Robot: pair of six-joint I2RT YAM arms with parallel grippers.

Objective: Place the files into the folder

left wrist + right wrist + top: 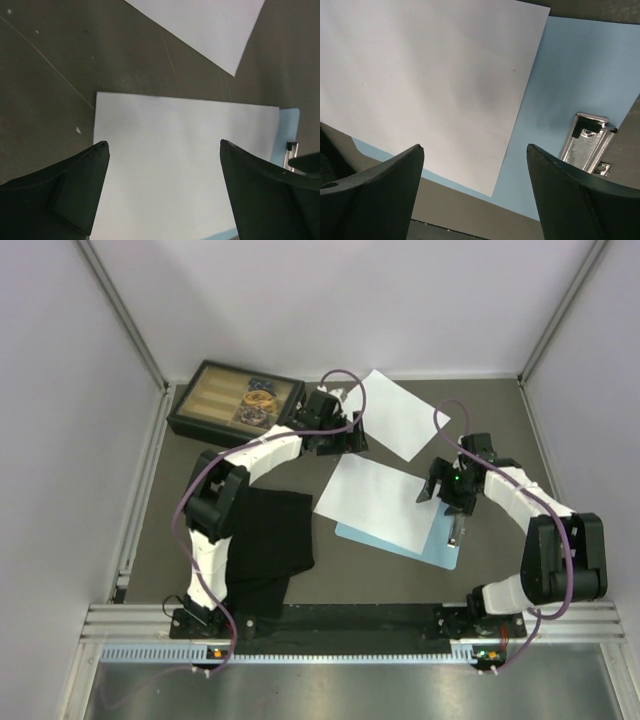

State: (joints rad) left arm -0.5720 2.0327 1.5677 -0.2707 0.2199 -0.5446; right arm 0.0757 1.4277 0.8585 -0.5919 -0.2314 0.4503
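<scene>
1. From the top external view, one white paper sheet (375, 502) lay on the light-blue clipboard (440, 546), skewed, so that blue showed only along the near and right edges. The second sheet (402, 412) lay flat on the dark table (400, 585) farther back, apart from the first. The left gripper (335, 435) hung between the two sheets, near the second sheet's left corner. The right gripper (441, 485) was over the right end of the sheet on the clipboard. A black cloth (265, 535) lay to the left, and a dark compartment box (235, 400) sat at the far left.
2. From the left wrist view, the left gripper (163, 147) had its fingers (75, 195) wide apart with nothing between them, above the nearer sheet (185, 150). The other sheet (205, 25) showed at the top.
3. From the right wrist view, the right gripper (474, 149) also stood spread and empty. The sheet (430, 75) overlapped the clipboard (580, 65), and its edge stopped short of the silver clip (587, 142).
</scene>
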